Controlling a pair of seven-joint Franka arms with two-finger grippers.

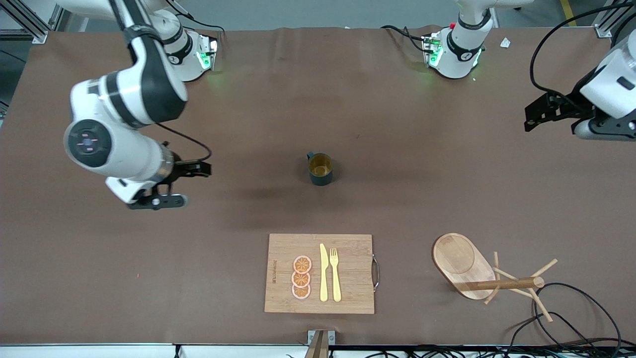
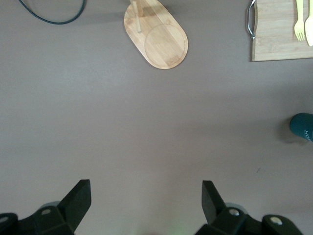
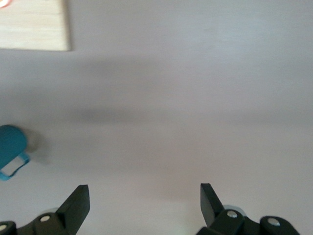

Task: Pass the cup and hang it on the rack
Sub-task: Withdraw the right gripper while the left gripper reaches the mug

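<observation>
- The right gripper (image 1: 186, 186), black with 2 fingers, hangs with its jaws spread wide and nothing between them, over bare brown table toward the right arm's end; its own wrist view shows both fingertips (image 3: 78, 203) apart above plain cloth.
- The left gripper (image 1: 539, 112) hovers just as wide and empty over the left arm's end of the table; that arm is moving.
- The small dark teal-green ribbed cup (image 1: 320, 169), mustard-yellow inside, stands upright near the table's middle, between the 2 grippers and well apart from both, its small handle turned toward the robots' bases.
- Nearer the front camera lies a rectangular bamboo cutting board (image 1: 280, 248) carrying 3 orange slices (image 1: 301, 277), a yellow knife (image 1: 323, 272) and a yellow fork (image 1: 335, 273).
- The light wooden mug rack (image 1: 459, 261), with oval dished base, round post and thin angled pegs, stands toward the left arm's end, nearer the camera than the cup.
- The step in hand looks like the right gripper's first reach for the cup.
- To do it well: come down centred over the rim, clamp 1 wall or the body while leaving the handle clear, since the handle must slide onto a peg later, and lift straight so the cup stays level for the pass.
</observation>
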